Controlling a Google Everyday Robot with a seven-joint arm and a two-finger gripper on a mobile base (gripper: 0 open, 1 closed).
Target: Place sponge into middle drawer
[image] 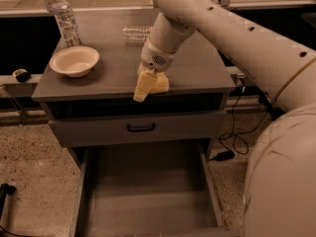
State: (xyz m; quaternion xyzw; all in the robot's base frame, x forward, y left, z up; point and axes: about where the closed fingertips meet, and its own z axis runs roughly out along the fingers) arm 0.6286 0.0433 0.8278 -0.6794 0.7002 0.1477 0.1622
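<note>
My gripper point(148, 87) hangs from the arm over the front edge of the grey cabinet top point(197, 73), near its middle. It is closing on the sponge point(159, 84), a pale yellow foam block lying at the top's front edge. Part of the sponge is hidden behind the fingers point(139, 93). The middle drawer point(143, 196) is pulled wide open below, a grey tray with a flat bare floor and low side walls. The gripper and sponge are above and behind it, not over its floor.
A closed drawer front with a black handle point(140, 127) sits between the top and the open drawer. A pale bowl point(75, 60) and an upright water bottle point(64, 16) stand at the left of the top. A clear bottle point(136, 33) lies at the back. A cable point(232, 142) trails on the floor at the right.
</note>
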